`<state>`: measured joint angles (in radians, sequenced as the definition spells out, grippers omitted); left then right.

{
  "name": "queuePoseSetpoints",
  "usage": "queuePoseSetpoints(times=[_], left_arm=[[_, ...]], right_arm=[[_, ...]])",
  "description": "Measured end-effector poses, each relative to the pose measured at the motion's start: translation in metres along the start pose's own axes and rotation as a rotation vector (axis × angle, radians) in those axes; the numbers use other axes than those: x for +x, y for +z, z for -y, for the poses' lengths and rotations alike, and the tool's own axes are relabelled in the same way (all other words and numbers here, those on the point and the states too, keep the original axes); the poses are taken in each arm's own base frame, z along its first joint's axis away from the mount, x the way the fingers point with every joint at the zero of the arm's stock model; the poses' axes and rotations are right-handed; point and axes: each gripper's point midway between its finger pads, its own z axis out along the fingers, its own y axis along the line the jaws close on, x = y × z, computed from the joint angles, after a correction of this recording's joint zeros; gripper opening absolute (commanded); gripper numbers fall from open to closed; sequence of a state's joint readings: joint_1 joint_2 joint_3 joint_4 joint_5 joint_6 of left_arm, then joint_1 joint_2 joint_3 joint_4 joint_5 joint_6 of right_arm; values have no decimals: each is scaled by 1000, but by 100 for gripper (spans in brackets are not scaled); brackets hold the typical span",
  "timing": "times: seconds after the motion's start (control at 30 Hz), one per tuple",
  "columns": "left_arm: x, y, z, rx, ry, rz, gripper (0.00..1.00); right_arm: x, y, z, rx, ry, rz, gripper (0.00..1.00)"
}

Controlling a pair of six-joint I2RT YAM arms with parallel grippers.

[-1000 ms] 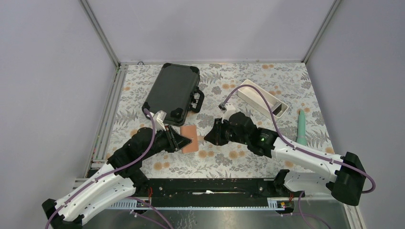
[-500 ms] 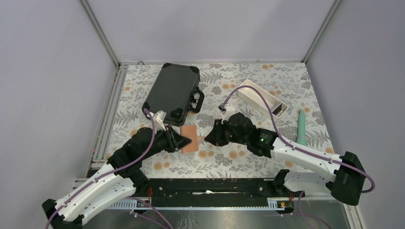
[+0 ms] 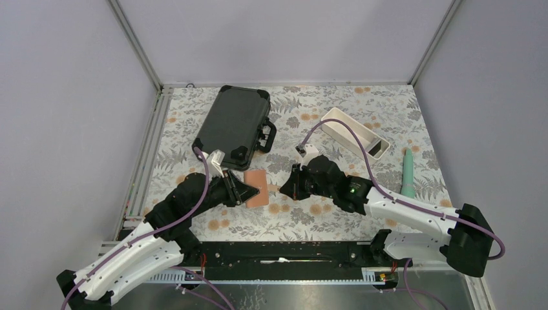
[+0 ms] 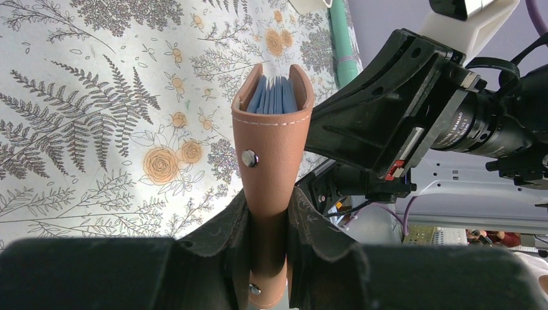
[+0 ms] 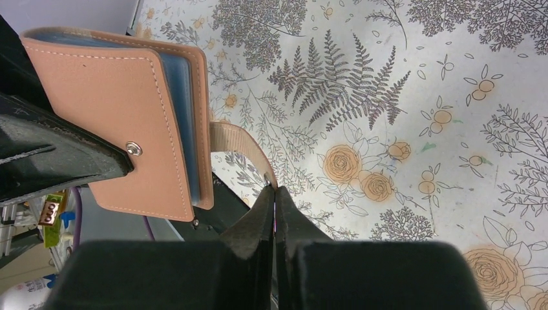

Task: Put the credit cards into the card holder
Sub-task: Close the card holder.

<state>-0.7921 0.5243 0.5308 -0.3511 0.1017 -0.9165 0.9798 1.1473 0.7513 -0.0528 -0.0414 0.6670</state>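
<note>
Over on the left, the black hard case (image 3: 234, 124) lies flat on the floral table (image 3: 310, 219), handle toward 3 o'clock. Just below it, at its 6 o'clock, the left end effector (image 3: 249, 192) is clamped on the card holder (image 3: 256, 188). Its two fingers squeeze the tan wallet's folded spine and hold it roughly flat above the table. The left wrist view shows the open mouth facing away, pale blue pockets fanned inside, and a metal snap button (image 4: 250, 157) on the tan cover.

Moving right, the wallet's strap (image 5: 242, 145) curls out from the cover toward 4 o'clock in the right wrist view. There it meets the right end effector (image 3: 284, 188)! Those fingers are pressed together, and the strap's tip appears pinched between their very points. From above, the two end effectors face each other across the wallet, left at 9 o'clock, right at 3 o'clock.

Further right, a long white tray (image 3: 352, 134) sits at the right end effector's 1 o'clock. A teal stick-like object (image 3: 408, 173) lies well apart at 3 o'clock, near the table's right edge.
</note>
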Motion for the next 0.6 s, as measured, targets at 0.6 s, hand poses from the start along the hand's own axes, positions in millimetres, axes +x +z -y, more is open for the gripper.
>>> queuePoseSetpoints(times=[0.6], left_arm=[[5, 8, -9, -37, 15, -27, 0]], right_arm=[[-7, -13, -39, -207, -18, 28, 0]])
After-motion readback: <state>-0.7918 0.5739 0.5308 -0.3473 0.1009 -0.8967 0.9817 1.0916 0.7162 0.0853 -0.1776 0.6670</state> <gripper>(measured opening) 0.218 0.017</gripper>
